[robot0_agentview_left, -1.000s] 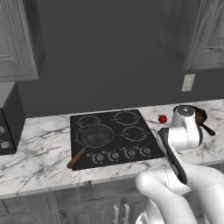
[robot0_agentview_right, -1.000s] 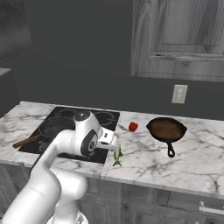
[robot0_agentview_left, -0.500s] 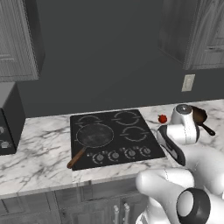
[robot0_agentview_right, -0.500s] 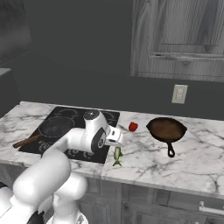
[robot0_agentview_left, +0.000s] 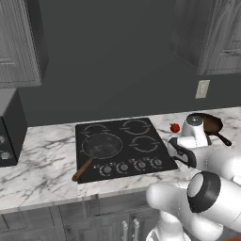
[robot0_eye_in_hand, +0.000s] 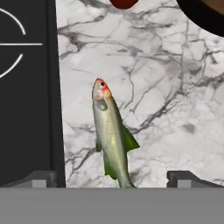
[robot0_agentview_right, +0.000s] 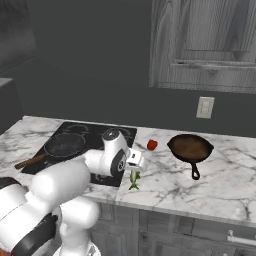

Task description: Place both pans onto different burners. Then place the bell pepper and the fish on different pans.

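Fingertips (robot0_eye_in_hand: 41, 178) stand wide apart at the foot of the hand view, holding nothing, with the fish (robot0_eye_in_hand: 112, 138) lying flat on the marble counter (robot0_eye_in_hand: 175, 109) between them and its tail running down toward the gap; the gripper (robot0_agentview_right: 138, 161) hangs just above it at the counter's front edge, beside the cooktop (robot0_agentview_left: 123, 148). Fish lies with its red-marked head pointing toward the bell pepper (robot0_agentview_right: 152, 145), its body slightly askew to the line between the fingers, and its left side sits close to the cooktop's raised edge, so a straight descent could set one finger on the glass rim or pinch only the tail and flick the slim body away, perhaps off the near counter edge. Black pan (robot0_agentview_left: 101, 144) already rests on the front-left burner, its wooden handle jutting past the cooktop onto the counter. Brown pan (robot0_agentview_right: 190, 148) sits well apart on the marble to the right, beyond the pepper, on no burner, so half of the first step looks undone; picking up the fish now would, by that reading, leave only one pan ready to take food, and the pepper would have nowhere proper to go. A swing of the arm back toward the stove could also catch the pepper, which is small, round and likely to roll. The rear burners (robot0_agentview_left: 136, 126) lie bare, free for the second pan
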Controlling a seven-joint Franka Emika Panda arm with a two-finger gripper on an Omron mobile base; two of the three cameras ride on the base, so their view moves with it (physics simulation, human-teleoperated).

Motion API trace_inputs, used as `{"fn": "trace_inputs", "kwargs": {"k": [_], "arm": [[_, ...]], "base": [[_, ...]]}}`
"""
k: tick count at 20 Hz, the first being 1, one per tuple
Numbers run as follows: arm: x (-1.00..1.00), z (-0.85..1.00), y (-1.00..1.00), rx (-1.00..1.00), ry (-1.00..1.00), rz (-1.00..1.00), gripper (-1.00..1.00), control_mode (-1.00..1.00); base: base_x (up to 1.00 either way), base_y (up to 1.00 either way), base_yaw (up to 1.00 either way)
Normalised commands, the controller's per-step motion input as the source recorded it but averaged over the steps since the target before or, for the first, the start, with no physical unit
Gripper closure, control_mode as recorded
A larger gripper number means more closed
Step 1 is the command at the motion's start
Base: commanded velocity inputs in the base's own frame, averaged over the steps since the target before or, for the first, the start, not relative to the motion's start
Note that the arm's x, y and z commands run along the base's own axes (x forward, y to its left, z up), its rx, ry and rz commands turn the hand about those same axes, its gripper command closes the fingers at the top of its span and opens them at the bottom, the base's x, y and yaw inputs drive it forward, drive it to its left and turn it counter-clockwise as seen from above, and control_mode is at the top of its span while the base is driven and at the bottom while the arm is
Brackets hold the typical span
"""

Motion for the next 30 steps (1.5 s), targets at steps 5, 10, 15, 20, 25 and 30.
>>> {"fn": "trace_inputs", "kwargs": {"k": [5,10,15,20,25,30], "arm": [[0.44,-0.08,-0.09,0.0,0.02,0.0,-1.0,-1.0],[0.4,-0.26,-0.02,0.0,0.04,0.0,-1.0,-1.0],[0.24,-0.42,-0.05,0.0,0.05,0.0,-1.0,-1.0],[0.08,-0.34,-0.19,0.0,0.02,0.0,-1.0,-1.0],[0.14,-0.21,-0.24,0.0,0.0,0.0,-1.0,-1.0],[0.05,-0.24,-0.08,0.0,0.0,0.0,1.0,-1.0]], "base": [[0.0,0.0,0.0],[0.0,0.0,0.0],[0.0,0.0,0.0],[0.0,0.0,0.0],[0.0,0.0,0.0],[0.0,0.0,0.0]]}}
